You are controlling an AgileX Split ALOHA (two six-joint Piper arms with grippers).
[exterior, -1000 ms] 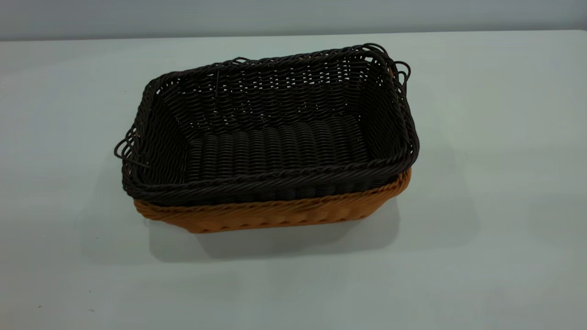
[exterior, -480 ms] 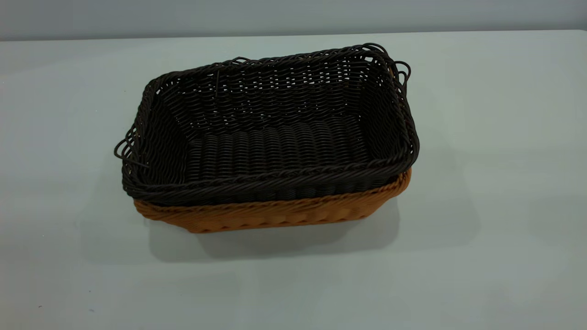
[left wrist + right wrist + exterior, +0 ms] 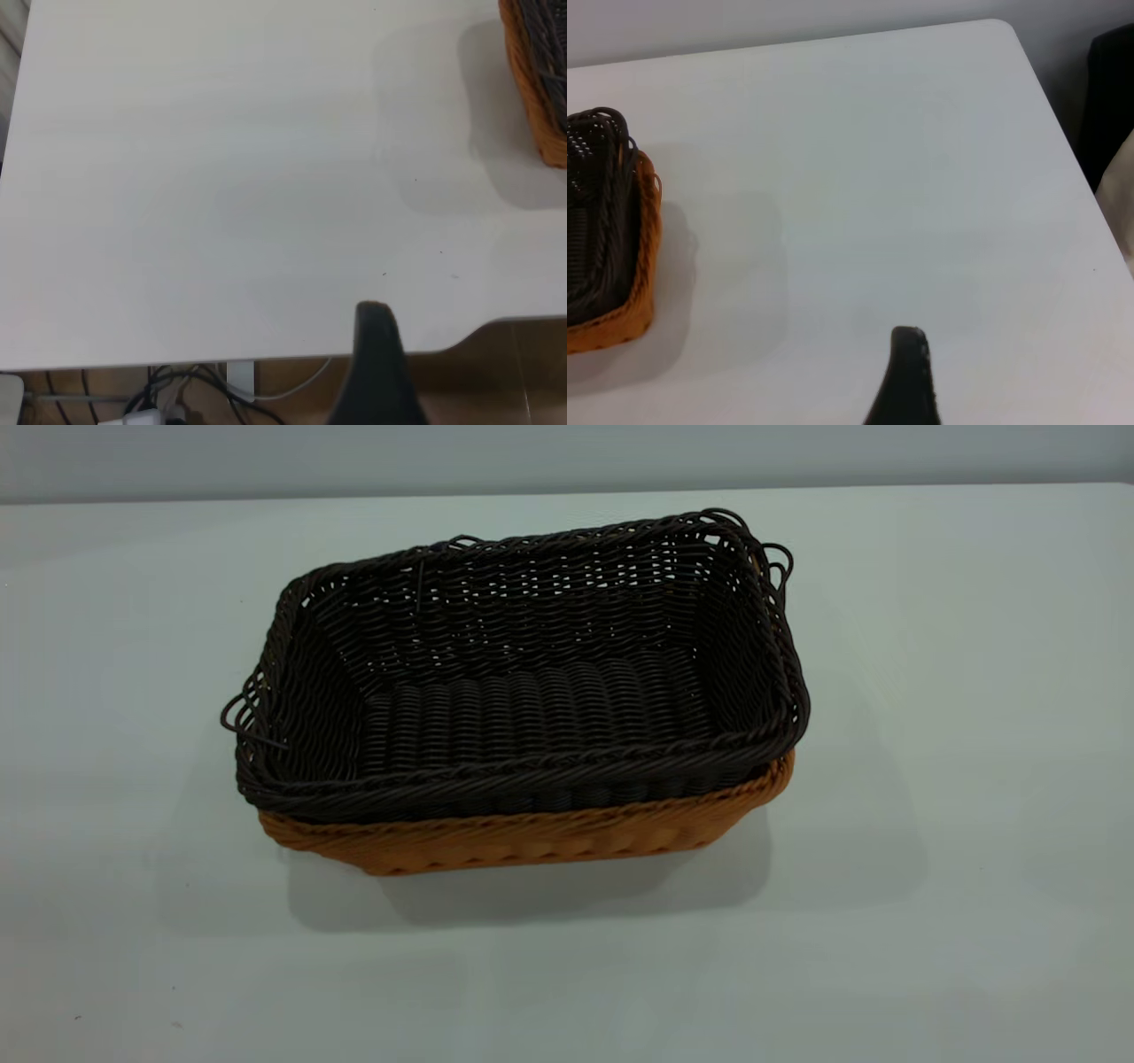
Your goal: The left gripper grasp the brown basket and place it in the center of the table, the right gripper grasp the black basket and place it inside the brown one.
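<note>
the rectangular, very dark brown-black woven wicker basket (image 3: 532,691) sits nested inside the rectangular orange-tan woven wicker basket (image 3: 532,837), near the middle of the large, plain white matte worktop (image 3: 930,779). the dark basket's braided rim rides above the tan one's, so only a band of the tan weave shows along the near side and at the right corner. its floor is ribbed in tight parallel rows and its walls are an open lattice, with thin loose loop handles sticking out at both short ends. the pair lies slightly askew to the worktop's far edge.

neither arm appears in the exterior view. in the left wrist view a dark, rounded finger of the left gripper (image 3: 379,367) hangs over the worktop's edge, well apart from the tan basket's corner; whether the jaws are open or closed cannot be told. in the right wrist view a similar dark finger of the right gripper (image 3: 908,376) sits over bare worktop, well apart from the stacked baskets; the state of its jaws cannot be told either.
</note>
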